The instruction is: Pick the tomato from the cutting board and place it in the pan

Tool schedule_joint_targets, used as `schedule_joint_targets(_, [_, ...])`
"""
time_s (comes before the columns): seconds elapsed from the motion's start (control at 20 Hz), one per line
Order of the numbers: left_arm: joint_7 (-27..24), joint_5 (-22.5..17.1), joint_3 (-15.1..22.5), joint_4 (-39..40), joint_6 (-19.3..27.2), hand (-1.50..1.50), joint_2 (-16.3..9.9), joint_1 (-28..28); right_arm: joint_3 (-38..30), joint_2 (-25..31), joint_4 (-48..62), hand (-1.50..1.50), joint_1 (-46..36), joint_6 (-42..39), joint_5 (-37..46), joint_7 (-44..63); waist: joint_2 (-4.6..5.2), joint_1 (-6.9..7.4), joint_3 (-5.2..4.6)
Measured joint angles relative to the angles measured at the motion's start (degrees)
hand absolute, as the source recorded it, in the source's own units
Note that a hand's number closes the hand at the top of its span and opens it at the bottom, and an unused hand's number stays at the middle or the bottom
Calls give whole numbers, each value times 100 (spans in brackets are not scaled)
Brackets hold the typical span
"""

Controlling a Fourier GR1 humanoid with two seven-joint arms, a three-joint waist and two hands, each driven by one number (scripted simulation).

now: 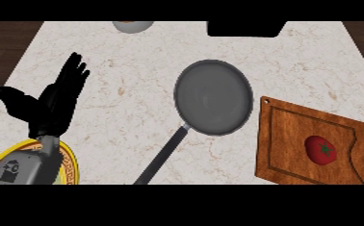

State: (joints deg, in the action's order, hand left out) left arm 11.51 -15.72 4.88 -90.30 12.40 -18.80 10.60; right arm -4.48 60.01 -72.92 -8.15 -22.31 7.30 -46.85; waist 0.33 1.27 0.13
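Left robot hand (57, 102) rests open at the view's left edge, fingers up, holding nothing. Tomato (320, 149) sits on the cutting board (284, 143) far right, pan (213, 97) between them. Right robot hand isn't visible; that side is likely nearer.

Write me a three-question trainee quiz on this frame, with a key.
1. True or false: the tomato lies on the cutting board.
2. Which hand shows? A) left hand, open B) right hand, curled C) both
3. Fill in: the pan's handle points toward the view's ____ edge.

Key: 1 true. 2 A, at the view's left, fingers up, above a yellow plate. 3 lower; the pan holds nothing.
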Motion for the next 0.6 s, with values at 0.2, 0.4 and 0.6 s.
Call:
schedule_joint_targets(0.2, [12, 10, -57, 62, -23, 0, 30, 40, 516, 72, -192, -150, -297, 168, 639, 88, -8, -8, -9])
schedule_joint_targets(0.4, [-35, 50, -51, 60, -37, 0, 78, -11, 1066, 280, -429, -150, -257, 207, 1333, 154, -14, -30, -14])
schedule_joint_targets(0.6, [-35, 55, -104, 0, -91, 0, 37, -100, 1628, 451, -571, -150, -274, 125, 2015, 315, -17, -17, -15])
